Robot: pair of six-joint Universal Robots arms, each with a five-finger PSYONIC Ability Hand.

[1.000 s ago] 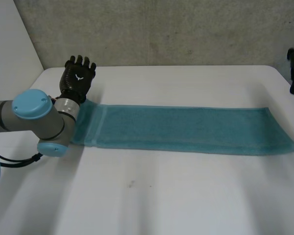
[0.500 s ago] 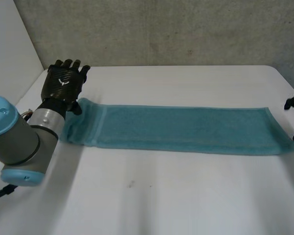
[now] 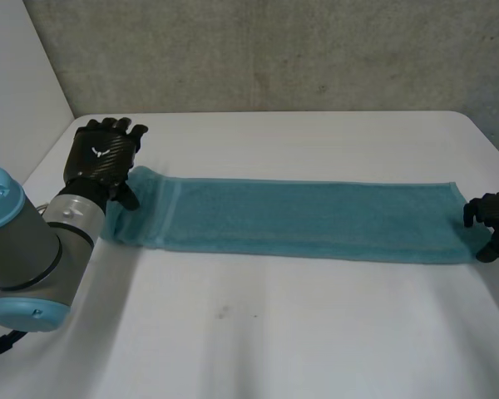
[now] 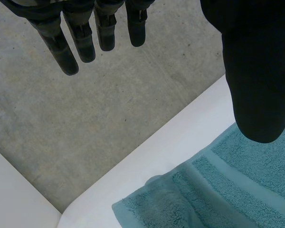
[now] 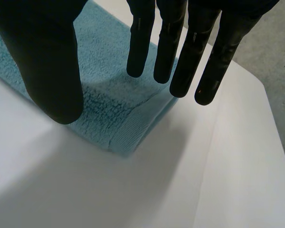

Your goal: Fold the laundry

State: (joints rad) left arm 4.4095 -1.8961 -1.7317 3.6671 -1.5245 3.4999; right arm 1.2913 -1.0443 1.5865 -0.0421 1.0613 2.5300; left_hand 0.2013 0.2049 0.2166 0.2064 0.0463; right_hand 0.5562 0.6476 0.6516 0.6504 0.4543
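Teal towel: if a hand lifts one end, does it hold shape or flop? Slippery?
Probably floppy: the towel lies flat as a long strip, and its end by the left hand is rumpled, so a lifted end would likely sag. Its looped pile looks grippy, not slick. A push on the smooth table would likely bunch it.

The towel [image 3: 316,218] is teal terry cloth, nubbly and matt, with a flatter woven band near its nine o'clock end. The table [image 3: 274,332] is white and smooth with a faint sheen. The wall [image 3: 274,50] at twelve o'clock is rough, grey and concrete-like. The left hand [image 3: 102,154] has a glossy black back. The right hand [image 5: 42,57] looks smooth and matt black.
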